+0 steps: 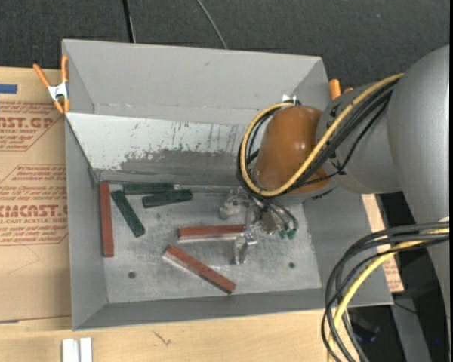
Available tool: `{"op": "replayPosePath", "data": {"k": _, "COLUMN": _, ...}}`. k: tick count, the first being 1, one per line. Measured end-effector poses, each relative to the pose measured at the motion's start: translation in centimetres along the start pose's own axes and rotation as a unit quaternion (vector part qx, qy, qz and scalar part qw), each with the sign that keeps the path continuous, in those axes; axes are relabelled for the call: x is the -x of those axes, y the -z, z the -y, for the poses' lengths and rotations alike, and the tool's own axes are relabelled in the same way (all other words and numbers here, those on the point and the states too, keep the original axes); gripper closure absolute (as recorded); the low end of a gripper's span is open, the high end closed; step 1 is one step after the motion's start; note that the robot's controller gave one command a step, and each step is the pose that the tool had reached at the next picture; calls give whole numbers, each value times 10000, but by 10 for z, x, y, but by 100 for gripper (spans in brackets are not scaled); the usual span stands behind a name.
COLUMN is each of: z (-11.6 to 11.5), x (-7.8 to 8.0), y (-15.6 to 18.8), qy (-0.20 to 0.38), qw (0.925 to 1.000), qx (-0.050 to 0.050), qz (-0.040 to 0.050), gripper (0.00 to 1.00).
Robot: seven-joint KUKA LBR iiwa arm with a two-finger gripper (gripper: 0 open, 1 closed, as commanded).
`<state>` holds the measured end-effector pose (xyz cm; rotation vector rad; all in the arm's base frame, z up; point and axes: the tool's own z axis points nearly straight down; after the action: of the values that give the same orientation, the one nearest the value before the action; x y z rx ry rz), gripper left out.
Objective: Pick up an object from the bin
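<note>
The fingers (241, 252) stand apart, released, one above and one below the right end of a red bar (206, 233). That puts the gripper (238, 228) over this end. The bar lies flat in the middle of the bin (189, 89), its long axis running left to right, almost level. Just below it a second red bar (198, 269) slants down to the right. Three green bars (127, 213) lie to the upper left, and a third red bar (106, 219) stands along the left wall.

Red-brown bar (106, 221) along bin (189, 74) left edge; three dark green bars (128, 213) back-left corner; angled red-brown bar (198, 269) near front edge.
</note>
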<state>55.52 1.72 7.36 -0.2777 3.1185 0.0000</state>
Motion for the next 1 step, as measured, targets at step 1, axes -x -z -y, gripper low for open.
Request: {"op": "replayPosePath", "data": {"k": 1, "z": 1, "x": 1, "y": 3, "qy": -5, "qw": 10000, "qx": -4, "qz": 2, "gripper": 100}}
